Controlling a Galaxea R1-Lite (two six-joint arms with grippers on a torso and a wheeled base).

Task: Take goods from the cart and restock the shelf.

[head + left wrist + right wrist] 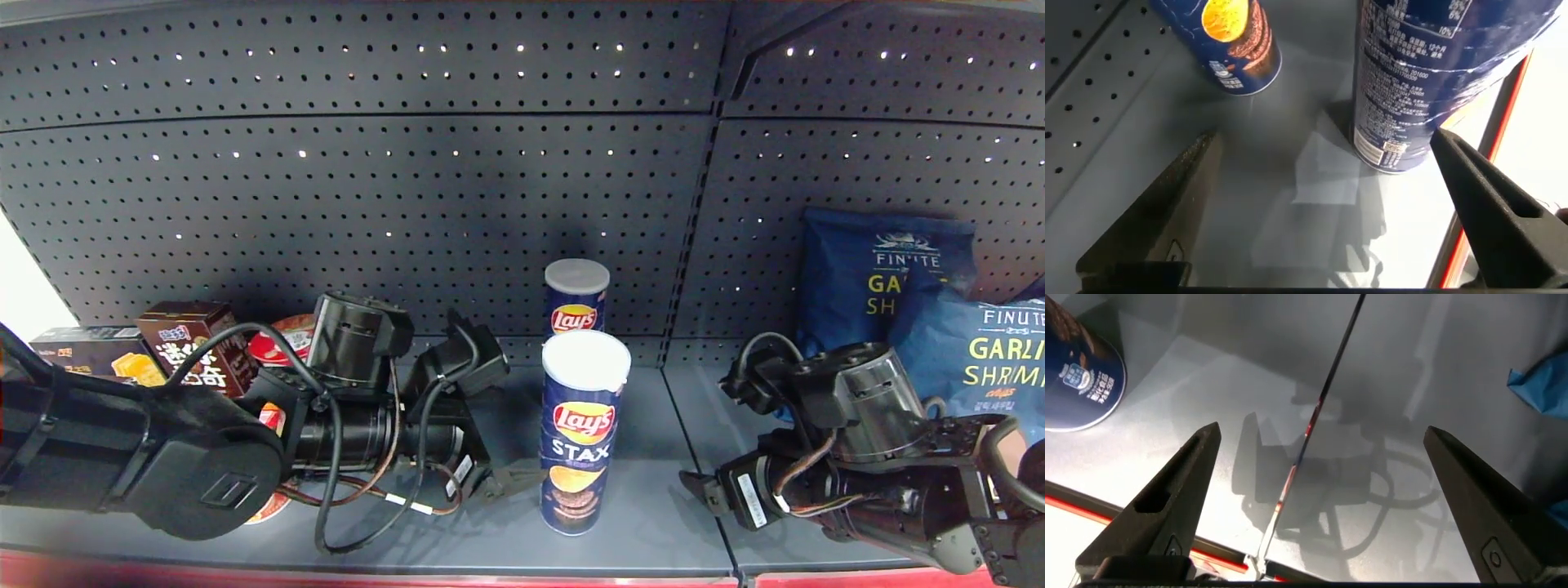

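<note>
Shelf: grey metal shelf deck [653,506] fronting a dark perforated back panel [408,204].
Left arm: lies low and level along the deck, forearm stretched toward the centre.
Left gripper [1323,143]: fingers spread wide with nothing clasped, their tips just beside the front can's base.
Front can: tall blue cylindrical crisp can with a white lid [584,433], upright near the deck's front edge.
Rear can: matching blue can [576,298], upright directly behind it by the back panel.
Right arm: low at the right, wrist bent, pointing inward.
Right gripper [1323,433]: fingers spread and empty, above the deck's seam, apart from the front can.
Surroundings: blue crisp bags [886,269] on the right, brown cartons [192,343] on the left.
</note>
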